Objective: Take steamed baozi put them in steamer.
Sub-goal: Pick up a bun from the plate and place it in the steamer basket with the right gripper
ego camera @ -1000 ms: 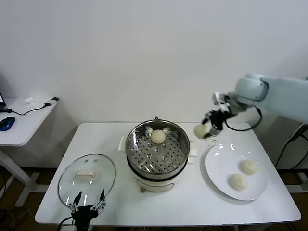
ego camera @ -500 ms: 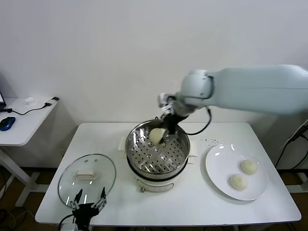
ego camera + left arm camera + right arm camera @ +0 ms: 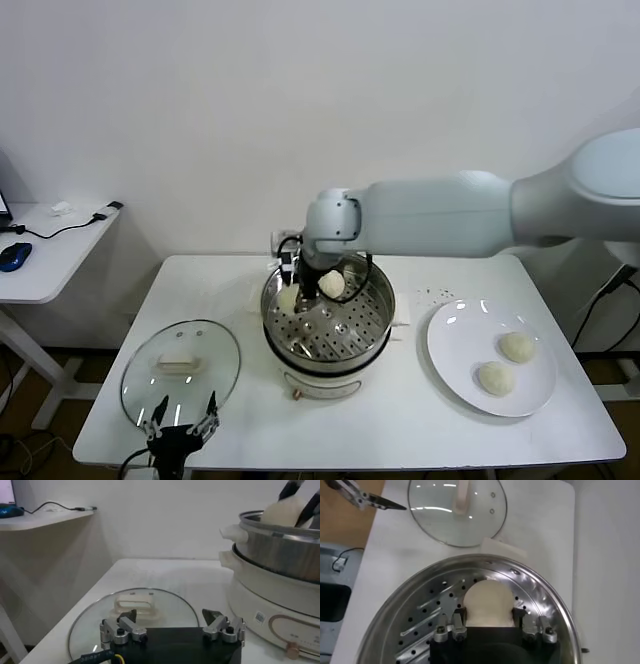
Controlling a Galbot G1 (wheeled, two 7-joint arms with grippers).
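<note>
Lower left of head view: my left gripper (image 3: 180,432) sat idle, jaws apart, by the glass lid (image 3: 181,371), set aside to free the steamer (image 3: 328,318). Centre: right gripper (image 3: 291,290) clamped a baozi (image 3: 487,601) low over the perforated tray for release. Round bun, no long axis. Right: two baozi waited on the plate (image 3: 450,360).

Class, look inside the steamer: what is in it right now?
Inside the steamer: a perforated tray, one baozi resting at the back, and another held by the right gripper. The arm hides part of the tray.
</note>
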